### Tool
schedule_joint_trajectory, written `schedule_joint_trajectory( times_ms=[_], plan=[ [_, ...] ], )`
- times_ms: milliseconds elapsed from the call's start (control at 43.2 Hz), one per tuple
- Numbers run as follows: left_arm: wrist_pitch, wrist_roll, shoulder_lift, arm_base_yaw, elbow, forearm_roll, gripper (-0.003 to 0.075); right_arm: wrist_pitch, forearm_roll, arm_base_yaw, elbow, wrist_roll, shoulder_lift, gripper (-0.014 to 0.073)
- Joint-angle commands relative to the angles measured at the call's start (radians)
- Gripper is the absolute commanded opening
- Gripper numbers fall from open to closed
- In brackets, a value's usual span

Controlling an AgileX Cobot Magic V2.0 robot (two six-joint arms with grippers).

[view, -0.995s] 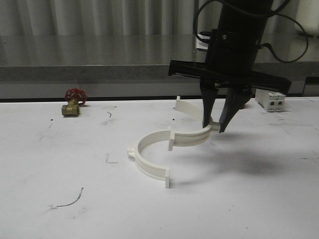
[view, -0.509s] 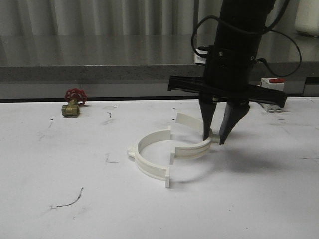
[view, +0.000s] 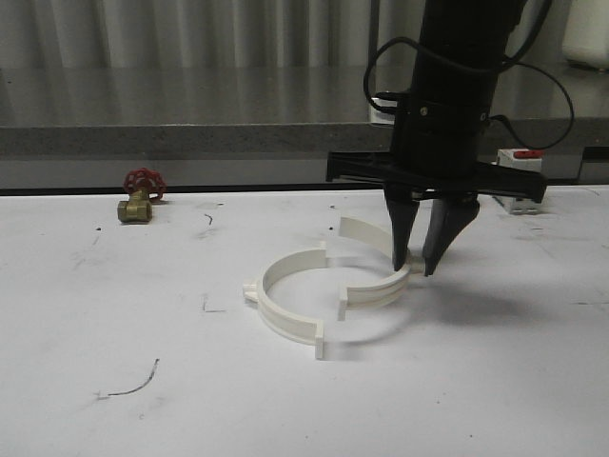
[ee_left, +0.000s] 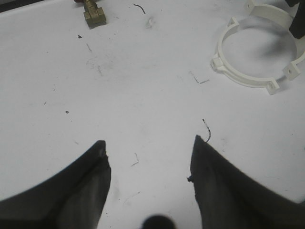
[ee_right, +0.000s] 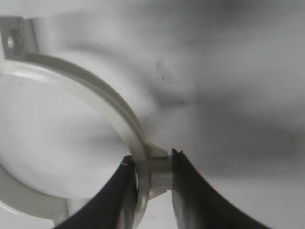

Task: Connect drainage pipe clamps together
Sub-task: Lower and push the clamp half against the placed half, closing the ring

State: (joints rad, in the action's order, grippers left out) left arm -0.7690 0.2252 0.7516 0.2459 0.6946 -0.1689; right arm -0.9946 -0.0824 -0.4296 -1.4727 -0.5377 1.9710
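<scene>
Two white half-ring drainage pipe clamps lie close together mid-table, their open sides facing each other. The left clamp point(view: 285, 309) rests free on the white table, its small lug pointing left. My right gripper point(view: 415, 269) is shut on the right clamp point(view: 376, 284), pinching the arc and its outer lug point(ee_right: 159, 171) between the fingers. That clamp's near end tab sits just right of the left clamp's near tab, with a small gap. My left gripper point(ee_left: 148, 144) hangs open over bare table, well short of the left clamp point(ee_left: 238, 78).
A brass valve with a red handwheel point(view: 139, 197) stands at the back left of the table. A white breaker point(view: 519, 188) sits at the back right, behind the right arm. A grey ledge point(view: 190, 138) runs along the table's far edge.
The right gripper has carried its clamp down and slightly right. The clamp's near end has swung from the left clamp's far tab towards its near tab.
</scene>
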Motion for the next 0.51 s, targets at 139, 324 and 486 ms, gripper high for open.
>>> schedule_joint_trajectory(
  times_ms=[139,324,486],
  plan=[
    [0.063,-0.001,-0.002,-0.004,0.028,-0.011,0.0375,0.019,0.008,0.001,-0.030,0.023,-0.053,0.0143],
    [0.063,-0.001,-0.002,-0.004,0.028,-0.011,0.0375,0.034,0.008,0.001,-0.030,0.023,-0.053,0.0143],
    [0.063,-0.001,-0.002,-0.004,0.028,-0.011,0.0375,0.036,0.008,0.001,-0.030,0.023,-0.053,0.0143]
  ],
)
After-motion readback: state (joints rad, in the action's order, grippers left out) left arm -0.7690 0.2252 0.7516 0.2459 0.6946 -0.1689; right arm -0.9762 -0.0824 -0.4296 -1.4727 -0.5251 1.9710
